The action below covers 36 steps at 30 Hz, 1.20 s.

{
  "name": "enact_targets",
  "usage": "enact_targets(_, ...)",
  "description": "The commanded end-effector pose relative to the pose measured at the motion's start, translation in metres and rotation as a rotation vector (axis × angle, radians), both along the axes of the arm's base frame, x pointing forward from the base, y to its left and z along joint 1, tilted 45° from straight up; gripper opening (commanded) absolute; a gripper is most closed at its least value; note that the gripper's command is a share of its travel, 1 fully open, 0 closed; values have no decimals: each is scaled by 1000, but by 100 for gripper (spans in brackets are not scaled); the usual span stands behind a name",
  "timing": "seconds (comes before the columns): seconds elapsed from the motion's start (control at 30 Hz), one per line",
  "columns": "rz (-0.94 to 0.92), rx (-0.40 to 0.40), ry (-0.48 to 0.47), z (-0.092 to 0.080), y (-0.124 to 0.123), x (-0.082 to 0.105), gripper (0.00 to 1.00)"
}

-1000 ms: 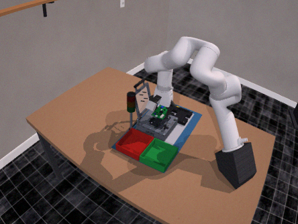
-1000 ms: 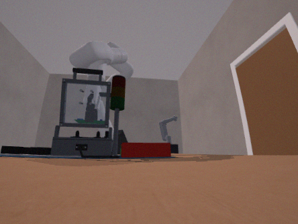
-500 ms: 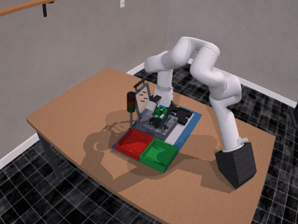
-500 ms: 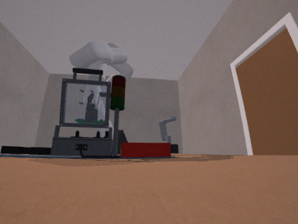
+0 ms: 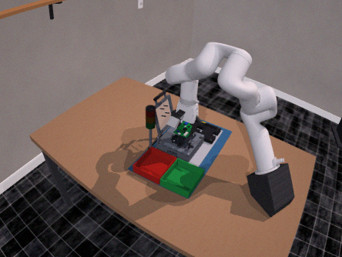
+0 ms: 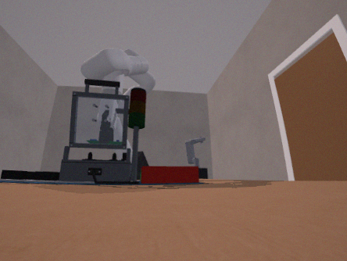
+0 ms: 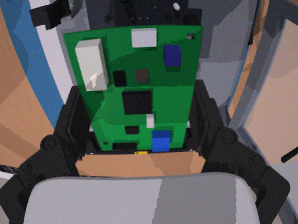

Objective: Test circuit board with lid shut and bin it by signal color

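Your pincer [image 7: 141, 137] grips the board [image 7: 136, 86] by its long edges, fingers set fairly wide on both sides. In the wrist view the board's long axis runs 12 to 6; its white connector [image 7: 91, 64] sits at the far end, about 11 o'clock, and the face with the chips is turned to the camera.

In the top view the board [image 5: 183, 129] hangs over the tester [image 5: 181, 148], not down on the plate. The lid [image 5: 166, 111] stands open at about 10 o'clock from the board. The tower [image 5: 150, 116] shows no bright lamp.

The red bin [image 5: 143, 166] and green bin [image 5: 192, 185] stand side by side at 6 o'clock of the tester on the tabletop [image 5: 92, 115].
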<state>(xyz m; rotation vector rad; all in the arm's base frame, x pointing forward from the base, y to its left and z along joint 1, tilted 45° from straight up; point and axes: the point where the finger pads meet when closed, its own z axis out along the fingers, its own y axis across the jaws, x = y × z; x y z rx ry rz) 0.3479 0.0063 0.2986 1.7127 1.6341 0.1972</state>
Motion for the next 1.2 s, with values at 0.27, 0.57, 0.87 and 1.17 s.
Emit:
enact_targets(0.27, 1, 0, -2, -8, -5, 8, 79)
enact_targets(0.57, 1, 0, -2, -20, -11, 18, 79)
enact_targets(0.87, 1, 0, -2, -27, -15, 23, 79)
enact_targets(1.17, 1, 0, -2, -29, -16, 25, 79)
